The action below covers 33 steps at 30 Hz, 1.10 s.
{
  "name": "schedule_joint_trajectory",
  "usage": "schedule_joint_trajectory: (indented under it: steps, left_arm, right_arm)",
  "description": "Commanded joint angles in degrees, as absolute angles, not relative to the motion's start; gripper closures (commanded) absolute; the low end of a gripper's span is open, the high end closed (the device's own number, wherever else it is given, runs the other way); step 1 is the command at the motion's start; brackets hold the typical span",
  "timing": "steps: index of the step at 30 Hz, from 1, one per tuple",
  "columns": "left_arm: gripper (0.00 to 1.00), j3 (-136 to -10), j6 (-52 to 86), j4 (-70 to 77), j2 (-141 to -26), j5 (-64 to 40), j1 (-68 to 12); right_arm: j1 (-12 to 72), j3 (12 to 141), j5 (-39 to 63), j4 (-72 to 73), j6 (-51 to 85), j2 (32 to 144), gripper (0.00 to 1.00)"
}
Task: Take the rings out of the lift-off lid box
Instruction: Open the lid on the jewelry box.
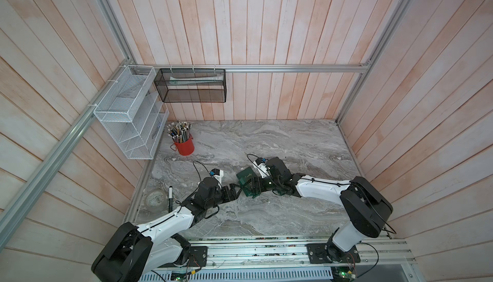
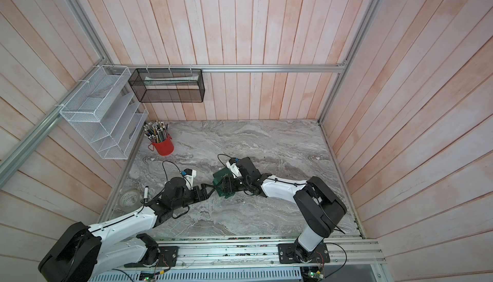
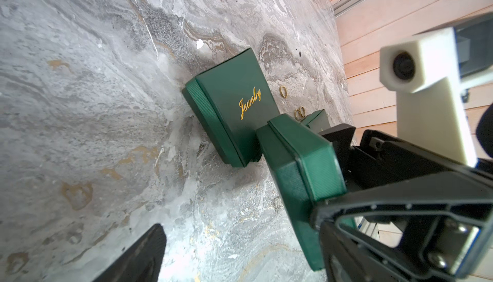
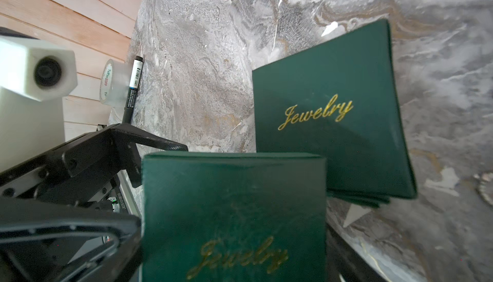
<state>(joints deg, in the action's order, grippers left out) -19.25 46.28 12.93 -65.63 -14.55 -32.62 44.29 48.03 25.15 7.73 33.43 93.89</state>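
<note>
The right fingers (image 4: pixel 80 226) clamp a green box (image 4: pixel 234 214) over the tabletop (image 4: pixel 200 67); the left fingers (image 3: pixel 144 254) gape wide, empty, just beside it.

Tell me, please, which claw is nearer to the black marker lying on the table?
Left. The left claw, open, sits mid-table with its arm reaching past the marker; the right claw, shut on a green box, lies beyond the left one, farther from the marker.
</note>
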Motion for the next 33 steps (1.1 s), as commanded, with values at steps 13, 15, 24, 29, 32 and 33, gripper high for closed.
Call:
schedule_joint_trajectory:
  steps: [13,15,24,29,32,33]
  left_arm:
    - [0.09,-18.19,47.09,16.79,-71.01,-16.19,-31.99]
    - [0.09,-18.22,47.11,17.14,-71.78,-16.1,-31.92]
    - [0.1,-18.07,47.77,19.54,-77.96,-17.4,-31.92]
    - [0.1,-18.46,47.99,19.42,-80.15,-17.8,-31.98]
    - [0.1,-18.5,47.99,19.33,-80.74,-17.85,-31.91]
    - [0.1,-18.59,47.99,19.26,-80.95,-17.89,-31.85]
  right_arm:
    - [46.22,50.1,31.17,11.42,33.49,96.07,0.28]
    - [46.31,50.31,31.88,11.58,33.49,96.08,0.28]
    - [46.32,50.54,33.73,13.36,34.14,95.07,0.28]
    - [46.32,50.3,33.76,13.81,34.28,93.84,0.26]
    - [46.27,50.02,34.18,14.67,34.58,93.39,0.25]
    - [46.24,49.84,34.47,15.1,34.71,93.32,0.25]
